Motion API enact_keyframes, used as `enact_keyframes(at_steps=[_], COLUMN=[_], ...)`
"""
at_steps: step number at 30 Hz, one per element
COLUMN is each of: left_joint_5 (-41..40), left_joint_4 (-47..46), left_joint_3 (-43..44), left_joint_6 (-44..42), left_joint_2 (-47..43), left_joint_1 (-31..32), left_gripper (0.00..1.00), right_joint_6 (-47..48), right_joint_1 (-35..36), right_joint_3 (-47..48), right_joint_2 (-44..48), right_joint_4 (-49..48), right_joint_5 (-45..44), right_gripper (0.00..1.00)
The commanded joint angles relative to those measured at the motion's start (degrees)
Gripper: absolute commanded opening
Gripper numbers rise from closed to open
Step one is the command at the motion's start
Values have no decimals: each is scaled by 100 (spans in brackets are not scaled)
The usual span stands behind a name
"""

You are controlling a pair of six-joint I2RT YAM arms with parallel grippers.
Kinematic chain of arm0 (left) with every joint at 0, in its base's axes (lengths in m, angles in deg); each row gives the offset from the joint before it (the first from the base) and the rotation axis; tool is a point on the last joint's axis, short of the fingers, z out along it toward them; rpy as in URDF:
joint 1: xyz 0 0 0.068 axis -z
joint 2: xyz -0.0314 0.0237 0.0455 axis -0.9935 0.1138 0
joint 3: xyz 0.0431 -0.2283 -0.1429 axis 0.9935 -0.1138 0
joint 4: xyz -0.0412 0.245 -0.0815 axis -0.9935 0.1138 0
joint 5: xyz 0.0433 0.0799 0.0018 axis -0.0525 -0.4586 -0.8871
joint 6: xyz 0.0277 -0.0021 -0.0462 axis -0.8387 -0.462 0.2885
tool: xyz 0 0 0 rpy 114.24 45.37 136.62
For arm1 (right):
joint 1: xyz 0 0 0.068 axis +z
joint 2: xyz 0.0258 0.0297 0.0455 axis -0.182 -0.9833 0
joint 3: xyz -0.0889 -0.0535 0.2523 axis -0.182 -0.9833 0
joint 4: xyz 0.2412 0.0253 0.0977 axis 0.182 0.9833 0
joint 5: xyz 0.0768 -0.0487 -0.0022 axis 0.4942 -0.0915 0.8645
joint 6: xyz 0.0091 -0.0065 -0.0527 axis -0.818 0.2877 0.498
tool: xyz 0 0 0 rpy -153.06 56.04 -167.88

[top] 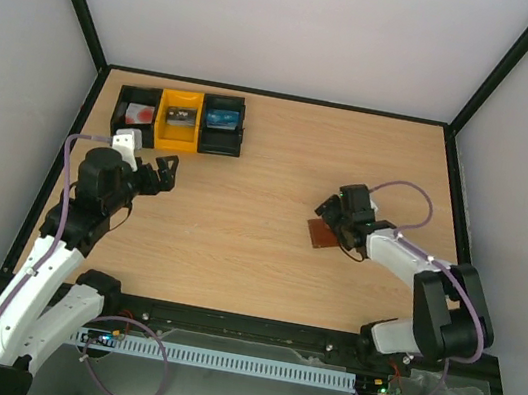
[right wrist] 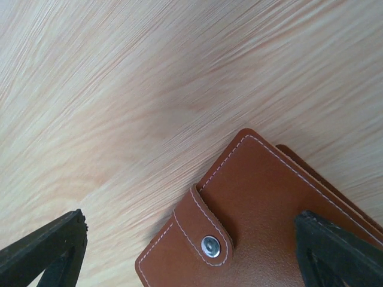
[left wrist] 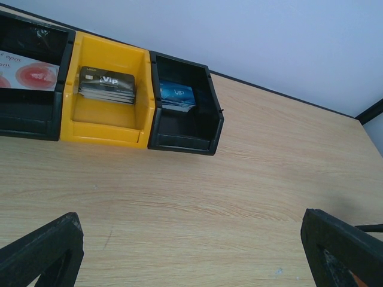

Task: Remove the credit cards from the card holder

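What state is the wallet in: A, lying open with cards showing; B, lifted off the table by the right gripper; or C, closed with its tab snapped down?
C: the wallet lies shut on the table, with its tab fastened over the front and no cards showing.

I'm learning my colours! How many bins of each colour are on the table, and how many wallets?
black bins: 2
yellow bin: 1
brown card holder: 1
Total: 4
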Motion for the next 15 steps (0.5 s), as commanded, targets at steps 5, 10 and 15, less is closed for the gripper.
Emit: enact_keyframes(at_steps=[5, 10, 15], left_joint_5=[62, 112, 141], left_joint_4=[25, 7, 9], left_joint_3=[-63, -89, -98], left_joint_6=[-8, 11, 24], left_joint_2=[83, 115, 189], left_joint_1=[-48, -44, -45], left_gripper=[100, 100, 100], right_joint_6=[-107, -398, -703], right_joint_1=[1160, 1843, 2540], right_joint_3=[179, 168, -72], right_joint_2=[-531, -402, -178], right_joint_4=[277, 72, -456], right_joint_5=[873, 1099, 1494], right_gripper=[91, 91, 90])
